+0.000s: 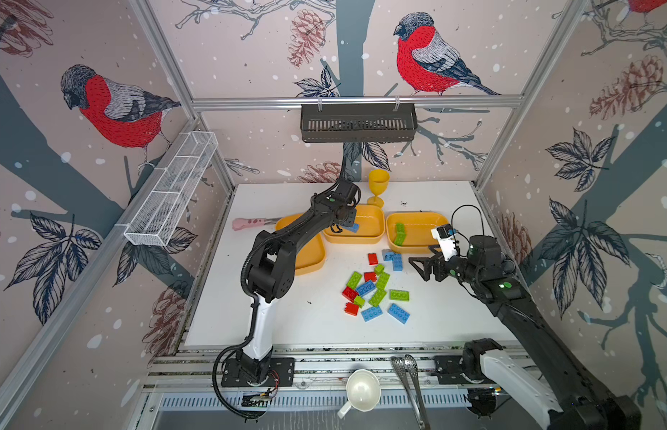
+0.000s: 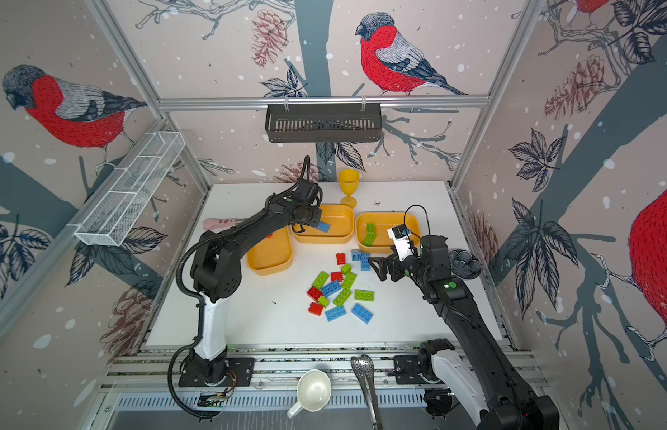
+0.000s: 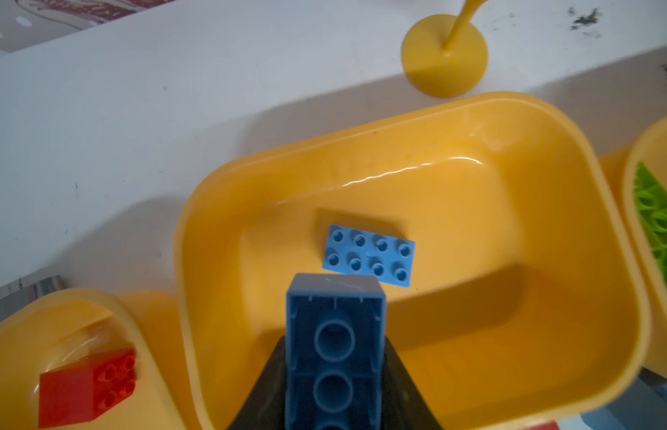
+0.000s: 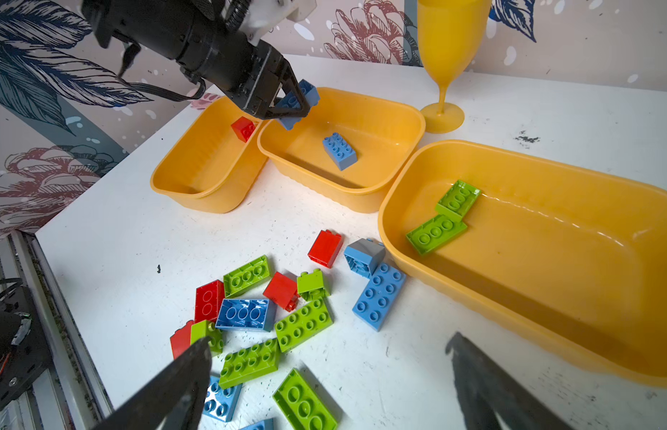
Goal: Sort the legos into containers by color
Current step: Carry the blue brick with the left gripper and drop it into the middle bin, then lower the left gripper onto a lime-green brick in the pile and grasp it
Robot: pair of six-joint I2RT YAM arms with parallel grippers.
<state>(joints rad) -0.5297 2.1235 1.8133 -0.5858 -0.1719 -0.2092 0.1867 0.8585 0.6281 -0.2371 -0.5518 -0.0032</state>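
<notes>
over the middle tray (image 1: pixel 370 220), upper centre in both top views, your left claw (image 1: pixel 347 221) pinches a blue brick (image 3: pixel 335 353); right claw (image 1: pixel 417 268) gapes empty.

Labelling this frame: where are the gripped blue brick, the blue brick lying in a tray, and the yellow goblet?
Gripped blue oblong plastic brick (image 3: pixel 334 353): left wrist view, hollow underside.
Lying blue oblong plastic brick (image 3: pixel 368 255): left wrist view, studded top.
Yellow plastic goblet (image 4: pixel 451 33): right wrist view, bowl.

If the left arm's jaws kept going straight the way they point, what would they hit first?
Probably the loose blue brick lying in the middle tray: the held blue brick in the jaws of the left gripper aims at it. Depth is unclear; it might touch the tray floor first.
</notes>
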